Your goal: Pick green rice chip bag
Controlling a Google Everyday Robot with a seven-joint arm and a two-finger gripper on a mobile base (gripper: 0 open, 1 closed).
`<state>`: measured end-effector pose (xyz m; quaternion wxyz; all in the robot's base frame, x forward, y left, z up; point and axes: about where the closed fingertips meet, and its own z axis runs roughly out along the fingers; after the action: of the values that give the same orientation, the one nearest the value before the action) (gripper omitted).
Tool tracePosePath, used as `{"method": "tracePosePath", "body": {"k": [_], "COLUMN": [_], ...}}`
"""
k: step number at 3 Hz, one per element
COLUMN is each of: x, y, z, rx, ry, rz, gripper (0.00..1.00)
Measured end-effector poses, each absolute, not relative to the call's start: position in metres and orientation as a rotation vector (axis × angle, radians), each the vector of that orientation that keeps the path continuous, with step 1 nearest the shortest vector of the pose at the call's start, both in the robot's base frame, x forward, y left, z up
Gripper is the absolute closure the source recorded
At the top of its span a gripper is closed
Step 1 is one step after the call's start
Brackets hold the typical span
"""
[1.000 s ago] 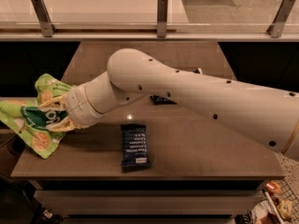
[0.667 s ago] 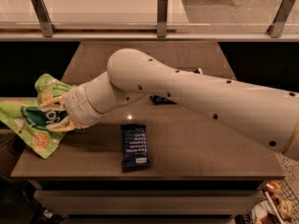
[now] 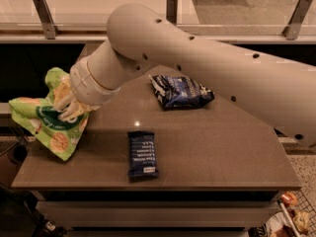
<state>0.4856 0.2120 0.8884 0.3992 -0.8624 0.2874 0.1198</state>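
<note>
The green rice chip bag (image 3: 45, 116) is a bright lime-green pouch with a dark green circle and rice-cake pictures. It hangs crumpled at the table's left edge, lifted off the top. My gripper (image 3: 69, 108) is at the end of the white arm (image 3: 197, 58), which reaches across from the right. The gripper is shut on the bag's middle, its pale fingers (image 3: 74, 111) pressed into the pouch.
A dark blue and white bag (image 3: 181, 91) lies at the middle back of the brown table (image 3: 222, 152). A small dark blue bar wrapper (image 3: 142, 153) lies near the front edge. A railing with metal posts (image 3: 43, 15) runs behind the table.
The arm has risen with the green bag in the gripper. The dark blue and white bag, hidden behind the arm before, now shows.
</note>
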Motion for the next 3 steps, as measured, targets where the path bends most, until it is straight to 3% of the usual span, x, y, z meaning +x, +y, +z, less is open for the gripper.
{"method": "tracePosePath", "body": {"k": [3], "x": [0.517], "y": [0.155], "z": [0.935], "rx": [-2.05], "ry": [0.704], "rz": [0.203], "gripper": [1.0]}}
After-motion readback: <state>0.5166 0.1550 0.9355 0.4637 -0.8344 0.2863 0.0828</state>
